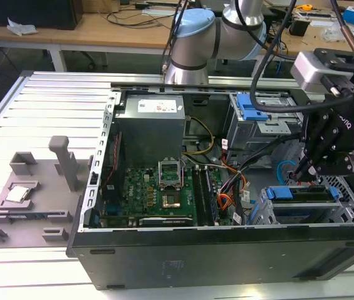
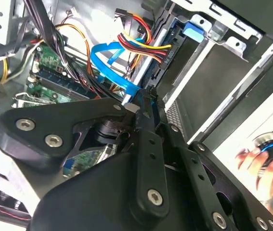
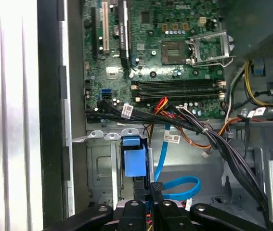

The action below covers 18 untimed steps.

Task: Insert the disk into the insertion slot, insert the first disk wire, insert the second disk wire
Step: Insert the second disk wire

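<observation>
Slatted metal table (image 1: 45, 103), wooden workbench (image 1: 89, 28) behind

Little print can be read here. A white label (image 1: 160, 105) sits on the power supply box (image 1: 150, 134), well away from the gripper (image 1: 303, 172), its lettering too small to make out. In the first wrist view, white tags (image 3: 126, 111) on the cables (image 3: 184, 126) near the gripper are likewise illegible.

site: robotics lab, as I read it
bench: slotted aluminium table (image 1: 52, 94); open PC case (image 1: 226, 250) on it
background: wooden workbenches (image 1: 102, 28); cables (image 1: 145, 15) and clutter on top
</observation>
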{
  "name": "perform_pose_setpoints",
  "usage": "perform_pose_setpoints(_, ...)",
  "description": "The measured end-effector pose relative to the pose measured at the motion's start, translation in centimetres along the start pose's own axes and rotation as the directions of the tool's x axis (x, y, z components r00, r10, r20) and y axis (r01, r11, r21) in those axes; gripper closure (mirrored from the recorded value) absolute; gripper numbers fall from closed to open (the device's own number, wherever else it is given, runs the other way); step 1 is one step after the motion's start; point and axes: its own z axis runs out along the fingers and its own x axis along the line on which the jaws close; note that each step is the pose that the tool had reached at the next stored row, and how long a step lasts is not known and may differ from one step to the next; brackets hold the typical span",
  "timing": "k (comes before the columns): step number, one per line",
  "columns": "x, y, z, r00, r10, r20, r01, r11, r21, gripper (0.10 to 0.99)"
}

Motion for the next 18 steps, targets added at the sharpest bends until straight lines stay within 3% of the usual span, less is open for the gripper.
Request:
perform_pose_setpoints(4,0.0,0.0,0.01,0.9975,0.07,0.0039,-0.07,0.9975,-0.001,0.922)
perform_pose_setpoints(9,0.0,-0.01,0.03,0.9873,0.158,0.009,-0.158,0.9874,-0.002,0.922)
perform_pose_setpoints(18,-0.01,-0.17,0.31,0.987,0.16,0.0091,-0.16,0.9871,-0.002,0.922)
